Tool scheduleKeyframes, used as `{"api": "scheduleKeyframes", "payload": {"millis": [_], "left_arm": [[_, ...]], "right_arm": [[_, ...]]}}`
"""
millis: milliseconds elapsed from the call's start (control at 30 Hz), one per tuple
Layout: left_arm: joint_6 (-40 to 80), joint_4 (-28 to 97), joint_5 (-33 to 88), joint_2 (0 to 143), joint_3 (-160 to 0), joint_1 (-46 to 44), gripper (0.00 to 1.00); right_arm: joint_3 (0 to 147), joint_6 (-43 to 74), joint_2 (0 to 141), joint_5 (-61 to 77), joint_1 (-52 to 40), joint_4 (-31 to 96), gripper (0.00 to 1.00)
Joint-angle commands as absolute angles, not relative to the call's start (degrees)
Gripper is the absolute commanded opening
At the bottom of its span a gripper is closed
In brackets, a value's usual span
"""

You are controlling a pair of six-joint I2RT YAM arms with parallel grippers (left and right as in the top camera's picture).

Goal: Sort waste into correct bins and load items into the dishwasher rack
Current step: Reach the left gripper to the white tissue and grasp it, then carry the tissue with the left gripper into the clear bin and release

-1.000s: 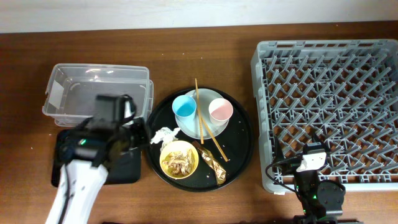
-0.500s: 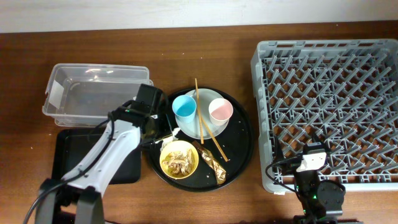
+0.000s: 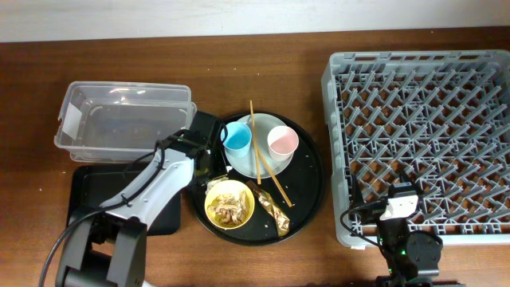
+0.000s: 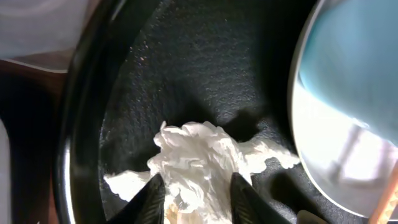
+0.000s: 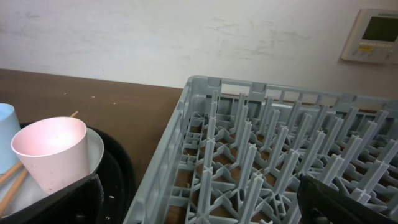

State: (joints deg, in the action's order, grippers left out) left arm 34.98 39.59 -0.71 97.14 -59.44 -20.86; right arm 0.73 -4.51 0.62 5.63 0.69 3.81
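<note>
No legible writing is showing; the white label (image 3: 70, 121) on the clear tub (image 3: 127, 86), toward the table's (image 3: 263, 48) left edge, is looking blank.

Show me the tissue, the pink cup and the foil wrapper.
tissue (image 4: 202, 155), left wrist view, middle of the wad
pink cup (image 3: 282, 142), overhead view, inside its mouth
foil wrapper (image 3: 270, 209), overhead view, its middle

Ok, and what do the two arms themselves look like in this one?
The left arm has a white tubular link between black joints, with a black cable looping beside it. The right arm is mostly black with a white patch, a small green light and a black cable. The left fingers and right fingers are plain black.
</note>
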Motion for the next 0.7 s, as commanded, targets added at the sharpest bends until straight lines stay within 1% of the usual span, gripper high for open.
{"api": "scheduleKeyframes", "payload": {"millis": [0, 33, 100, 167, 200, 367, 500, 567, 667], "left_arm": [[35.35, 39.48, -1.54, 97.78, -58.96, -21.39, 0.32], [35.35, 39.51, -1.54, 97.78, -58.96, -21.39, 0.30], [35.33, 39.51, -1.54, 97.78, -58.96, -21.39, 0.23], [35.33, 39.46, -2.22, 97.78, -58.96, -21.39, 0.12], [35.33, 39.46, -3.42, 97.76, -58.96, -21.39, 0.01], [34.65, 40.21, -4.12, 96.84, -61.82, -21.32, 0.01], [31.27, 43.59, -4.12, 93.69, -68.03, -21.32, 0.00], [28.49, 46.63, -4.16, 90.85, -73.58, -21.32, 0.01], [27.07, 48.56, -6.63, 88.36, -77.60, -20.91, 0.01]], "right_arm": [[0.32, -4.03, 0.21, 5.37, 0.38, 3.88, 0.98], [0.32, -4.03, 0.21, 5.37, 0.38, 3.88, 0.98], [0.32, -4.03, 0.21, 5.37, 0.38, 3.88, 0.98], [0.32, -4.03, 0.21, 5.39, 0.38, 3.88, 0.99], [0.32, -4.03, 0.21, 5.39, 0.38, 3.88, 0.98], [0.32, -4.03, 0.21, 5.39, 0.38, 3.88, 0.98], [0.32, -4.03, 0.21, 5.39, 0.38, 3.88, 0.98], [0.32, -4.03, 0.21, 5.39, 0.38, 3.88, 0.98], [0.32, -4.03, 0.21, 5.39, 0.38, 3.88, 0.98]]}}
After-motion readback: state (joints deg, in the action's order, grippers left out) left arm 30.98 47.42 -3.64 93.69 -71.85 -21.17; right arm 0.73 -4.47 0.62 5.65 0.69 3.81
